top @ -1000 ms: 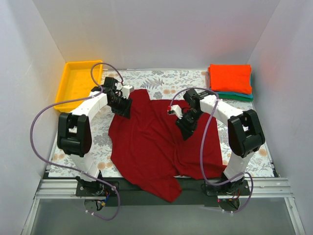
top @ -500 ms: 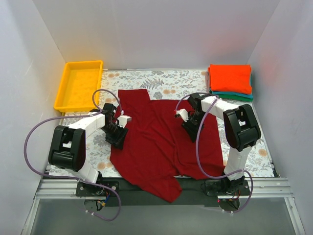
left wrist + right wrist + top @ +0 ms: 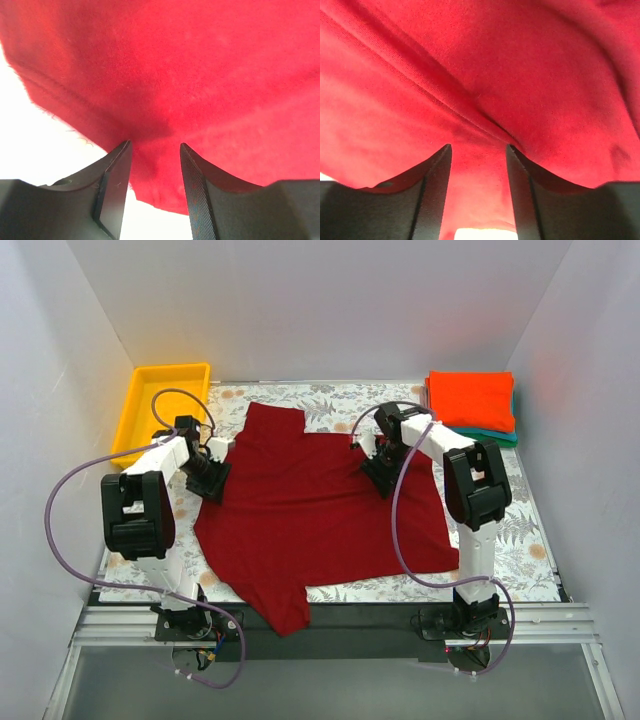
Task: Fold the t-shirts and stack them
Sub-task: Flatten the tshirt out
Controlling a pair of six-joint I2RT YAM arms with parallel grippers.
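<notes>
The dark crimson t-shirt [image 3: 320, 510] lies spread mostly flat on the floral cloth, with one sleeve hanging over the near edge. My left gripper [image 3: 212, 482] is on its left edge and is part open; cloth puckers between its fingertips in the left wrist view [image 3: 155, 145]. My right gripper [image 3: 377, 475] is on the shirt's upper right part. It is half open over a fold of the shirt [image 3: 495, 65] that runs between its fingertips in the right wrist view [image 3: 478, 147]. The orange-red t-shirt [image 3: 471, 400] lies folded on the folded teal t-shirt [image 3: 490, 437] at the far right.
A yellow tray [image 3: 170, 367] stands at the far left corner. The grey floral cloth [image 3: 340, 405] covers the table. White walls close in the left, back and right sides. Purple cables loop beside both arms.
The left gripper moved outward and the right one toward the back with the shirt. The shirt went from bunched and creased to spread wide, and its near sleeve shifted left.
</notes>
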